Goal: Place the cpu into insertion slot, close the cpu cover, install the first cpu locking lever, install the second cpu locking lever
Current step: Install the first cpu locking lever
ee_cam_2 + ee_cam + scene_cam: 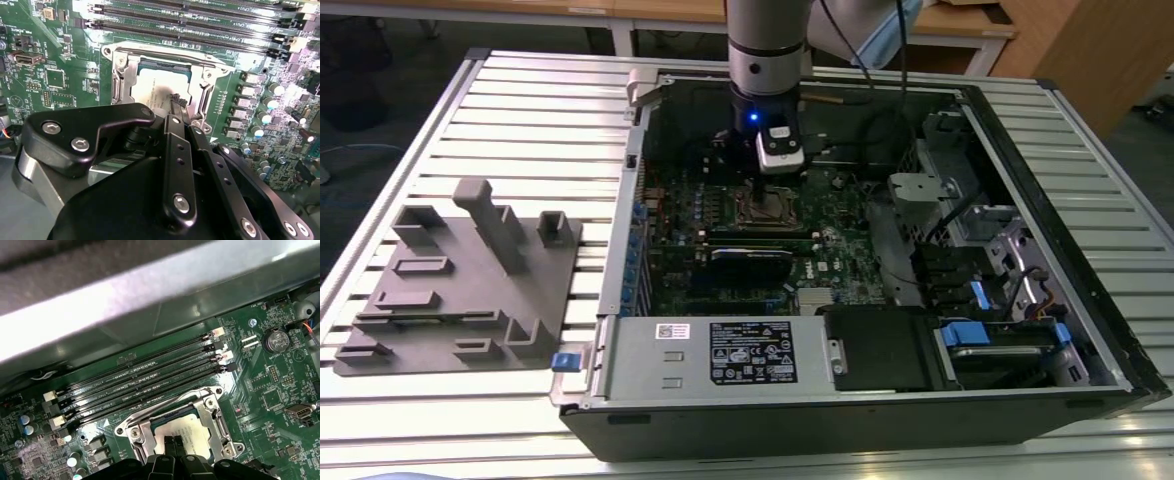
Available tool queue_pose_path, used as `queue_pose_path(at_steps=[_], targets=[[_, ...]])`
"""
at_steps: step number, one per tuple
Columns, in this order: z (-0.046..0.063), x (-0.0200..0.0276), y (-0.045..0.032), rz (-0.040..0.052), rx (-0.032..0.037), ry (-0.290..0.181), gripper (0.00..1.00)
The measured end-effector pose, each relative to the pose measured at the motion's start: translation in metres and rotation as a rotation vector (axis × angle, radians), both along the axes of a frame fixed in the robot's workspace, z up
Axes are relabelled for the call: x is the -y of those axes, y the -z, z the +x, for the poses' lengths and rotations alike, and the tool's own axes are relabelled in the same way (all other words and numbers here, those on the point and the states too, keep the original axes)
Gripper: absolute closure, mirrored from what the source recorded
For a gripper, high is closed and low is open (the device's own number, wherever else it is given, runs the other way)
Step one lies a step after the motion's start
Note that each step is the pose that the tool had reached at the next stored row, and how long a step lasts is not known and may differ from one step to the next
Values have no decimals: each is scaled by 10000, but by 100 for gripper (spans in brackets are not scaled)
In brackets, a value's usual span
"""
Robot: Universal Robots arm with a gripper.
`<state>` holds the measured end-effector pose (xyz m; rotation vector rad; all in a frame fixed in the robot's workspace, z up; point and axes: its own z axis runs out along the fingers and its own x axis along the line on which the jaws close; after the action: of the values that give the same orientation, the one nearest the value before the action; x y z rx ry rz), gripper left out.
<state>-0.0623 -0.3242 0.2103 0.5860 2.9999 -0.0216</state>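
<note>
Exterior high; wrist views close overhead.

- The arm [765, 45] is a silver-grey cylinder with a dark band and a small blue light.
- A white block sits below it.
- The gripper [178, 101] is matte black, with jointed linkages and silver screw heads.
- Black cable trails behind.

An open computer case [854, 250] is seen lying on a slatted metal counter [520, 110], its green circuit board [720, 230] exposed. The arm [767, 45] is lowered into the case from above, and the pincer [758, 197] is positioned directly over the insertion slot [767, 210]. A grey fixture block [460, 280] is set on the counter toward the exterior view's left, apart from the case.
</note>
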Motion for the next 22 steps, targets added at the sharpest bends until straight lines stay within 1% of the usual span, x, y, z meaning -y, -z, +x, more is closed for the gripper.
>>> queue_pose_path(at_steps=[6,15,17,22], targets=[[11,0,-8,0,-1,-4,89],[114,0,-5,2,0,-95,89],[118,0,-5,1,1,-187,89],[119,2,-5,0,0,-603,89]])
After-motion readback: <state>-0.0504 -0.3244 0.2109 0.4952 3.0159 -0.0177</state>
